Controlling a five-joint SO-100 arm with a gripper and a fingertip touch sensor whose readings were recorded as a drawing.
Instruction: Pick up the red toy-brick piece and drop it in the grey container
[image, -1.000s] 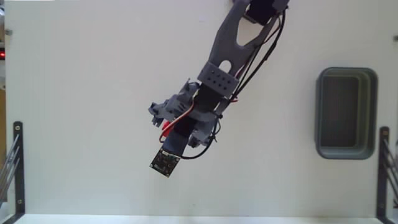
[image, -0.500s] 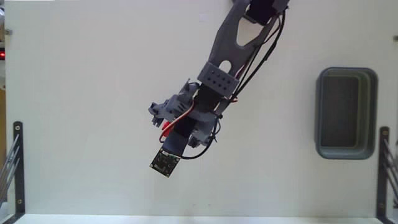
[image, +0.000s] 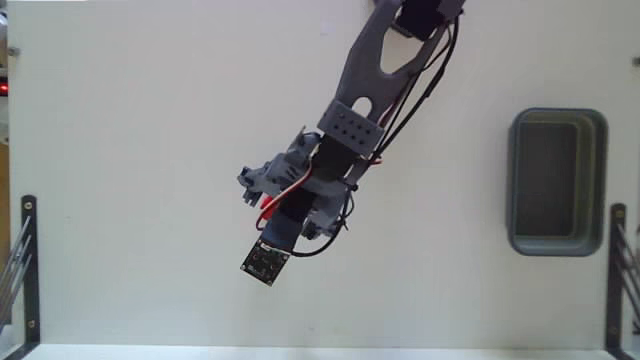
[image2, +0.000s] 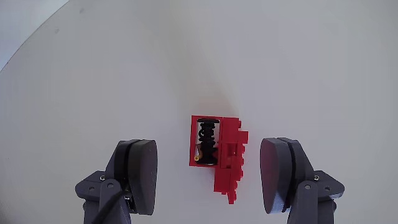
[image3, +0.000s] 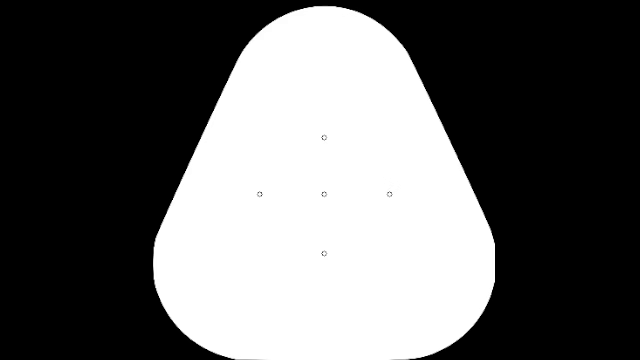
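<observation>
Red toy-brick piece (image2: 216, 153) lies between my released jaws, seemingly untouched, long axis running along them.

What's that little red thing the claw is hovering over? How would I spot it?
In the wrist view, look at the white table, then between the two grey fingers at the bottom. The red brick piece lies there, touching neither: stepped edges, with a black coiled part in its window, the only coloured thing on the table.
</observation>
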